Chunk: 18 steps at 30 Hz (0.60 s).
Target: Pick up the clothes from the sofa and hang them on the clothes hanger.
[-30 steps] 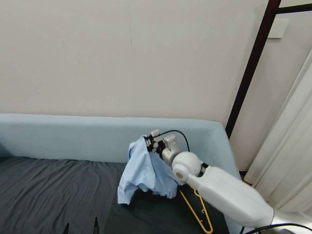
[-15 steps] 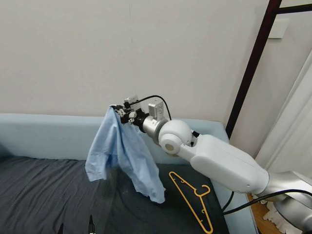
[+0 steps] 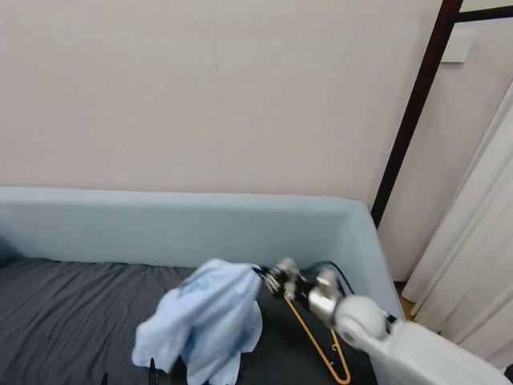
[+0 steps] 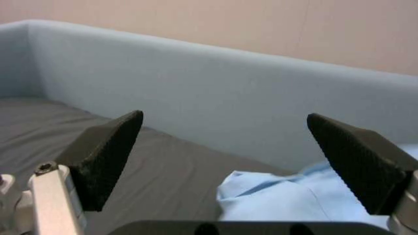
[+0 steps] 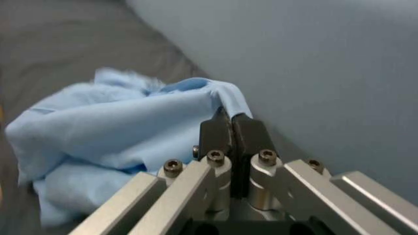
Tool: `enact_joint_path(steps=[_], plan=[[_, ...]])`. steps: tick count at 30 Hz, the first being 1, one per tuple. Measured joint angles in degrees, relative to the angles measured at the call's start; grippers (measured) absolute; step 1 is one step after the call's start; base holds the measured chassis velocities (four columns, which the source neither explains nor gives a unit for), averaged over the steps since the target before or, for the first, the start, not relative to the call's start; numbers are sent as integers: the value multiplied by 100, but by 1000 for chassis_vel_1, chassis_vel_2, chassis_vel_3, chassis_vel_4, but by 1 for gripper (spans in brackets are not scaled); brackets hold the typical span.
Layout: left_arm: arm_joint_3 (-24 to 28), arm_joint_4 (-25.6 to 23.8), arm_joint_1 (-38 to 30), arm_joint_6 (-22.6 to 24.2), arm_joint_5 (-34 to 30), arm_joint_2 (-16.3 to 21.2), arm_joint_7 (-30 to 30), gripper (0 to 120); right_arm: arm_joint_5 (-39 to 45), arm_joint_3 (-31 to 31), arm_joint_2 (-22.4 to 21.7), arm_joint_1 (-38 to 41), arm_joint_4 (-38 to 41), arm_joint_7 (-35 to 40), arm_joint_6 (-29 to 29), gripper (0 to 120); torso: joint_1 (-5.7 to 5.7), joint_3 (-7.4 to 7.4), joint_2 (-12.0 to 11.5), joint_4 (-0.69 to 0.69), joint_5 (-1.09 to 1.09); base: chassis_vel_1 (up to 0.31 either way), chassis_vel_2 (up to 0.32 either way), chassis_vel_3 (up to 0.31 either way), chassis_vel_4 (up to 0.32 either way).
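The worry here is the grip: the right claw point(image 3: 264, 277) has only a thin fold at the edge of the shirt point(image 3: 204, 321), and most of the cloth hangs from the claw, swinging through the air above the seat of the sofa point(image 3: 160, 228). If the arm lifts fast, I'd guess the weight of that cloth could pull the fold out of the pinch and drop the shirt back on the cushion. The hanger point(image 3: 321, 341) lies on the seat just beside the claw and partly under the arm, so a trailing sleeve or the wrist cable could catch it and drag it along. The shirt is also balled up, with no collar or shoulder showing, and from a bundle like that it may go onto the hanger crooked or slide off. The dark pole point(image 3: 409, 112) stands well apart on the robot's right, so there is a long carry where a weak hold could fail. As for the claw itself, its two black pads are pressed together with the blue fold between them, touching nothing else that I can make out. The left claw point(image 4: 225, 147) hangs low over the seat, spread wide and holding nothing, with the shirt hanging near its tips.
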Motion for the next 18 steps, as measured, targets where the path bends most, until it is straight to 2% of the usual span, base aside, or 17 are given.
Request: enact_joint_path(steps=[4, 7, 14, 17, 18], plan=[[67, 51, -93, 83, -8, 50, 5, 99, -321, 360, -178, -364, -486, -451, 315, 0, 0, 0, 0, 3, -2, 0, 0, 0, 0], [99, 78, -163, 121, -28, 139, 7, 99, -697, 526, -195, -337, -1033, -743, 558, 0, 0, 0, 0, 4, -3, 0, 0, 0, 0], [112, 77, -172, 136, -127, 371, 8, 99, -900, 783, -9, -395, -1321, -491, 430, 0, 1, 0, 0, 9, -3, 0, 0, 0, 0], [122, 96, -179, 133, -195, 497, 3, 100, -1077, 1010, -33, -822, -1103, -287, 310, 15, 0, 0, 0, 3, -2, 0, 0, 0, 0], [122, 96, -179, 133, -195, 497, 3, 100, -1077, 1010, -33, -822, -1103, -287, 310, 15, 0, 0, 0, 3, -2, 0, 0, 0, 0]])
